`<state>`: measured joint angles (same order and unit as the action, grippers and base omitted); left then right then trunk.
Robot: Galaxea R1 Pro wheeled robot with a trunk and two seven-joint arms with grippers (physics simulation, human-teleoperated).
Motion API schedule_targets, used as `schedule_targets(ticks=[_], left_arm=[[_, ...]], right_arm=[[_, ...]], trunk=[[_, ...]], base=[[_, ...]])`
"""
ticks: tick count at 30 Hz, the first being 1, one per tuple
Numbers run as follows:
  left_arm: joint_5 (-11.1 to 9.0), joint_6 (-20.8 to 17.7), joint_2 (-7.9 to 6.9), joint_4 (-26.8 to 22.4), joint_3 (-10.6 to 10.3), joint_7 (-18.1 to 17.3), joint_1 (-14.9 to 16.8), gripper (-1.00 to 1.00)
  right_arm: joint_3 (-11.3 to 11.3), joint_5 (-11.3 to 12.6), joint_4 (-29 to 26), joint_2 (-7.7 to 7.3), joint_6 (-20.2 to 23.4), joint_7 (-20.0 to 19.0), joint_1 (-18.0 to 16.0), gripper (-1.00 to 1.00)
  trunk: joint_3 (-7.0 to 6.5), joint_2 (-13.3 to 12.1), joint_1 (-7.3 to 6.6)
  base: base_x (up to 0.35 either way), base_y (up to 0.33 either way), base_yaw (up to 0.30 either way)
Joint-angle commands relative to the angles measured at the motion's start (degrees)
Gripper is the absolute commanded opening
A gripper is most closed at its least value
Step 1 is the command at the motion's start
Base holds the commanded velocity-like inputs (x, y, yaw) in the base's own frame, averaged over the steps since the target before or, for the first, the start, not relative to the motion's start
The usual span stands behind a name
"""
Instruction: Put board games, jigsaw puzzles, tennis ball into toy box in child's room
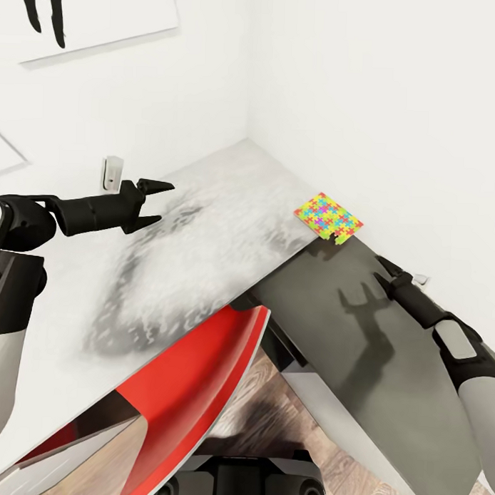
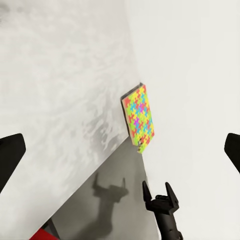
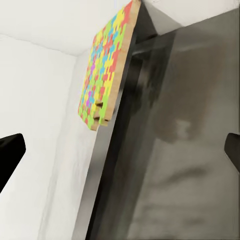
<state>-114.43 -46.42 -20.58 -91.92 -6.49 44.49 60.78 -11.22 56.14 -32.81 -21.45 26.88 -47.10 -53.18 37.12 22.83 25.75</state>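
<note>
1 jigsaw puzzle lies flat on the pale grey table, at the table's end by the white wall, with its near corner overhanging the edge above the lower dark grey cabinet. From the right wrist camera the puzzle shows as a thin wood-edged board jutting past the table's end, nothing resting on it. The left gripper hangs over the middle of the table with its 2 pointed fingers spread apart and nothing between them, well apart from the puzzle. The right gripper is over the dark cabinet, near the puzzle but not touching it; the left wrist camera shows its fingers parted in a V and empty, with its shadow on the cabinet top. A red curved panel shows below the table's front edge, over wood-plank floor. A white fitting sits on the left arm's wrist, and a black-on-white picture hangs above.
</note>
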Motion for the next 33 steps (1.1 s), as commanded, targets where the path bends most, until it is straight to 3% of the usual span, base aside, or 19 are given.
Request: schedule_targets(ticks=[1, 14, 33], left_arm=[[-0.59, 0.09, -0.03, -0.03, -0.03, 0.59, 0.06, 1.00], [-0.62, 0.09, 0.00, 0.07, -0.07, 0.67, -0.01, 1.00], [-0.62, 0.04, 0.01, 0.36, -0.17, 0.62, -0.07, 1.00]], right_arm=[[-0.06, 0.36, 0.03, -0.01, 0.45, -0.05, -0.04, 1.00], [-0.10, 0.70, -0.23, -1.80, 0.65, -0.10, -0.05, 1.00], [-0.12, 0.79, -0.24, -2.01, 0.66, -0.08, -0.15, 1.00]], trunk=[[0.07, 0.09, 0.03], [0.08, 0.09, 0.03], [1.24, 0.09, 0.03]], base=[[0.000, 0.000, 0.004], [0.000, 0.000, 0.001], [0.000, 0.000, 0.000]])
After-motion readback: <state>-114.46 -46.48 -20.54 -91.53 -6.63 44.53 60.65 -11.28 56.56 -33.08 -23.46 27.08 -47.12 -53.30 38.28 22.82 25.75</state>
